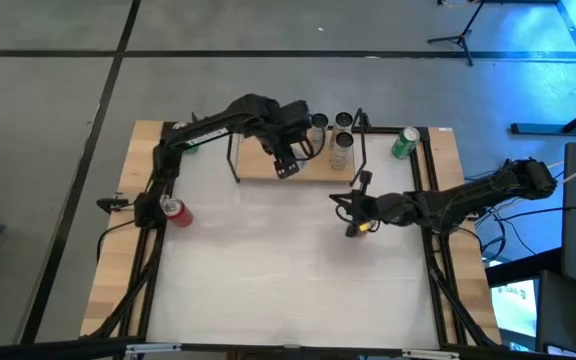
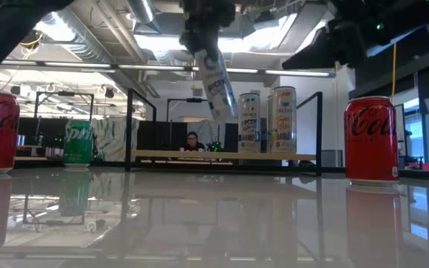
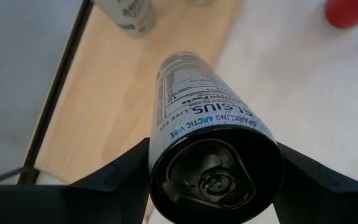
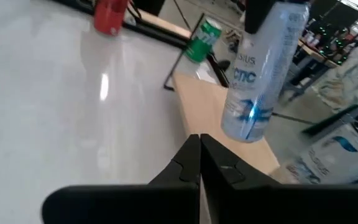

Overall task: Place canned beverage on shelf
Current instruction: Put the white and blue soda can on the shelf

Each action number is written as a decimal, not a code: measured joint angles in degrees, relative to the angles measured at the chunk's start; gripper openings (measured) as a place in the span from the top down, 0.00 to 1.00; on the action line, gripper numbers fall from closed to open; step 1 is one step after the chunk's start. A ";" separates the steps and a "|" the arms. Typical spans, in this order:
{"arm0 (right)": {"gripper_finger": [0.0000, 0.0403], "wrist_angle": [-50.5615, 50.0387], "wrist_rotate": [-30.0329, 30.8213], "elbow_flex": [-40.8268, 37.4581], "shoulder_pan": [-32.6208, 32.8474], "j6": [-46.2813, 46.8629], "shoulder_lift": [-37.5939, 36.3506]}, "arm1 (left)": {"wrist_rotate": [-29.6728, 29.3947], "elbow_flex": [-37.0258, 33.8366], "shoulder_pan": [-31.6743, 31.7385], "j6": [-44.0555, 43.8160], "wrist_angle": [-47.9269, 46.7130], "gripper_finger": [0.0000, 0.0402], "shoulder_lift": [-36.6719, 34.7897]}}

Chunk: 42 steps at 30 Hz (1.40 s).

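Slim white can (image 3: 211, 124) pinched between the fingers (image 3: 120, 177) of the left pincer (image 1: 286, 157), held tilted in the air over the shelf (image 1: 258, 165), its base clear of the board in the low view (image 2: 214, 78) and its pull-tab top facing the left wrist camera. Seen from the right wrist too (image 4: 263, 68), hanging above the wood with blue lettering on its side. Shelf at the far middle of the desk (image 1: 268, 270), a light-wood board with black wire frames (image 2: 129, 128) rising at both ends. Three more tall cans (image 2: 272, 119) standing upright on the board toward its right end, just beside each other, near the held can but apart from it. Right pincer (image 1: 353, 222) pressed together, pinching nothing, high over the desk in front of the shelf's right end; its fingers (image 4: 194, 162) meeting in a thin seam in its own view. Green can (image 1: 404, 143) standing on the desk's far right, outside the right frame. Second green can (image 1: 188, 147) partly hidden under the left arm at the far left. Red can (image 1: 176, 211) on the desk's left edge beside the left arm's base. In the low view, red cans (image 2: 369, 139) near the camera at both sides, and a person (image 2: 192, 141) seated in the room beyond the shelf.
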 joint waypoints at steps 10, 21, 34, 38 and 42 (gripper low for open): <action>0.99 -1.48 -0.02 0.00 -5.62 -4.43 0.00 | 2.43 -1.30 3.32 4.52 4.58 0.39 3.63; 0.99 -3.46 -1.84 0.00 -9.44 -5.41 0.00 | 4.64 -1.51 4.22 7.80 8.61 0.39 4.80; 0.99 -3.53 -2.04 0.00 -9.40 -5.50 0.00 | 8.14 -6.00 4.79 9.92 11.72 0.38 4.93; 0.99 -3.28 -2.39 0.00 -9.40 -5.50 0.00 | 7.91 -6.04 4.81 9.96 11.61 0.36 4.93; 0.99 -0.13 -4.65 0.00 -9.77 -5.71 0.79 | 7.71 -6.06 4.38 9.98 10.80 0.35 4.71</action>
